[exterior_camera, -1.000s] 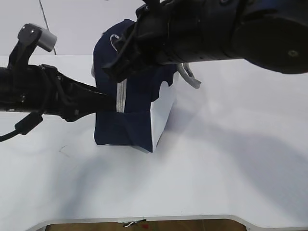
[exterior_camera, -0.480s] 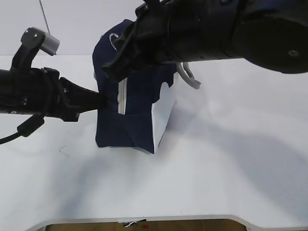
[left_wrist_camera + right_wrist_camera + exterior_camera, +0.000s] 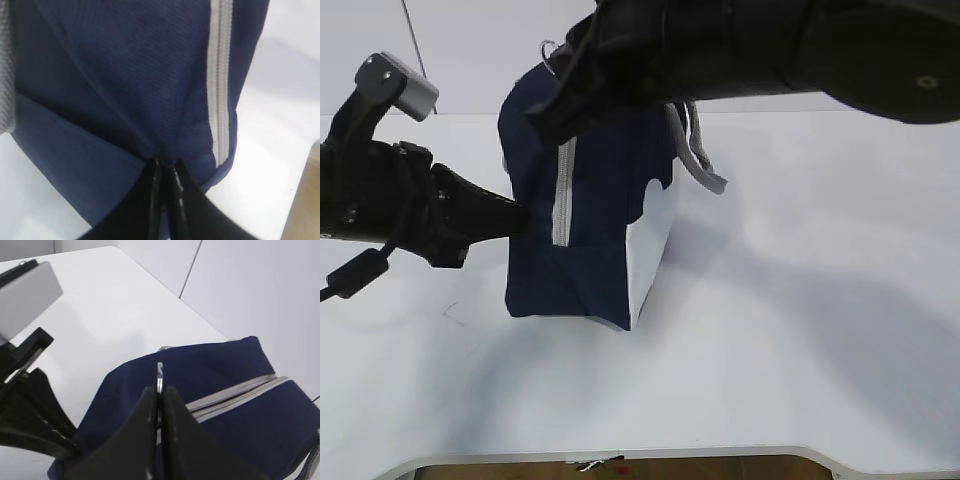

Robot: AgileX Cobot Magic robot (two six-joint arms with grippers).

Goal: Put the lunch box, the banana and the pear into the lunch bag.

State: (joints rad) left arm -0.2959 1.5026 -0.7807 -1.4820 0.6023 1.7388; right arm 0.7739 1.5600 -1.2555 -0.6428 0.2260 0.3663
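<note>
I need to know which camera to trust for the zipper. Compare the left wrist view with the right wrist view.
Only the left wrist view shows the left gripper shut on a fold of the lunch bag low on its side, beside the zipper's closed end. Only the right wrist view shows the right gripper shut on the metal ring pull at the top. Both show navy fabric and grey zipper.

You had the lunch bag standing upright on the white table, a boxy navy fabric bag with a white lower panel at its right corner. Its grey zipper ran down the front face and over the top, closed low on the front but open over the top. The metal ring pull stood up at the top. A grey webbing handle drooped off the right side.
</note>
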